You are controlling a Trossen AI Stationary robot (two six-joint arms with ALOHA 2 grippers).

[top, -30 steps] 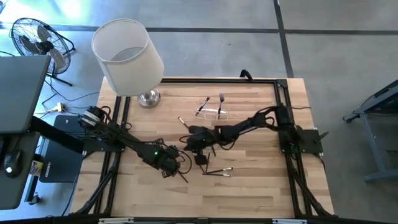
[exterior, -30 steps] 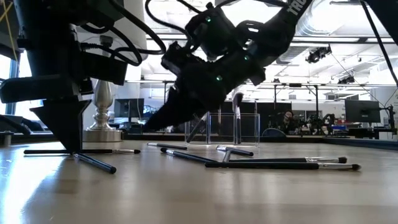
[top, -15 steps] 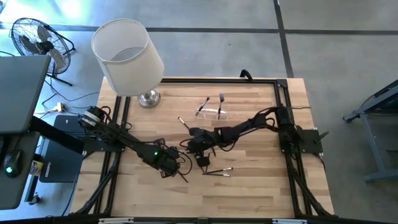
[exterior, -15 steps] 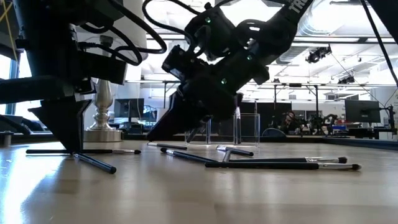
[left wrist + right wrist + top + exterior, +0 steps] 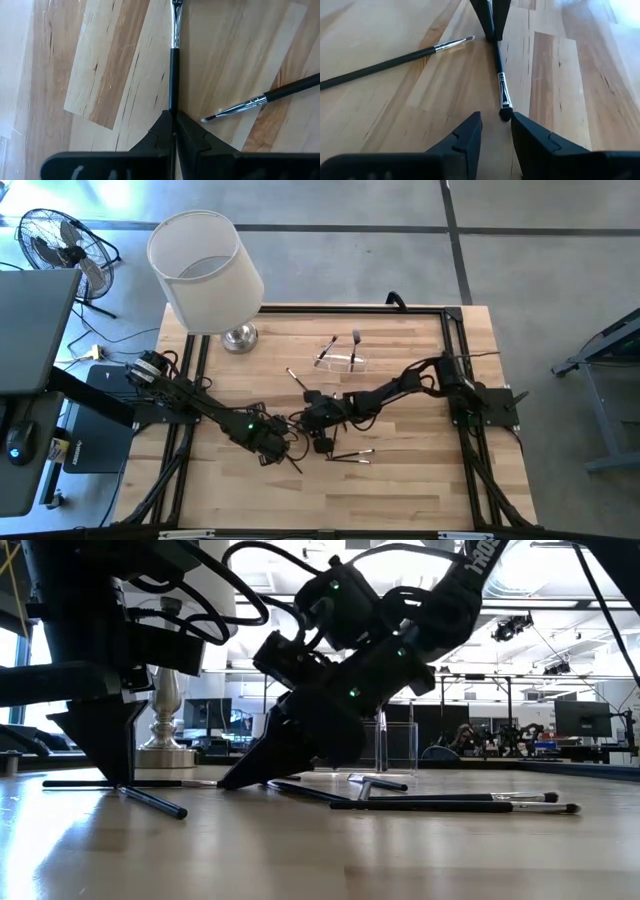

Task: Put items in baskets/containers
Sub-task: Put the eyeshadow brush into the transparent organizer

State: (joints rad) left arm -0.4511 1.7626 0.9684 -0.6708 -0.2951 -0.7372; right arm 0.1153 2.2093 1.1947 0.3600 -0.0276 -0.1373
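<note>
On wood, right claw (image 5: 495, 131) parted around brush (image 5: 499, 75) tip; left claw (image 5: 173, 121) pinches its handle.

Pale wood table (image 5: 420, 470), silver-ferruled brush (image 5: 174, 45)

The right tool (image 5: 495, 131) hangs low over the desk (image 5: 560, 90), its two dark fingers (image 5: 465, 137) parted with a narrow gap between them. In that gap, just ahead of the fingertips, lies the dark bristle tip of a brush (image 5: 500, 75). Its silver ferrule and thin black handle run straight away from the tool across the pale wood planks. The far end of the handle sits pinched between the closed fingers of the left tool (image 5: 490, 20), which reaches the desk opposite. A second brush (image 5: 395, 60) lies slantwise beside the first, its small pale tip near the left tool, its handle running off the edge of the picture.
</note>
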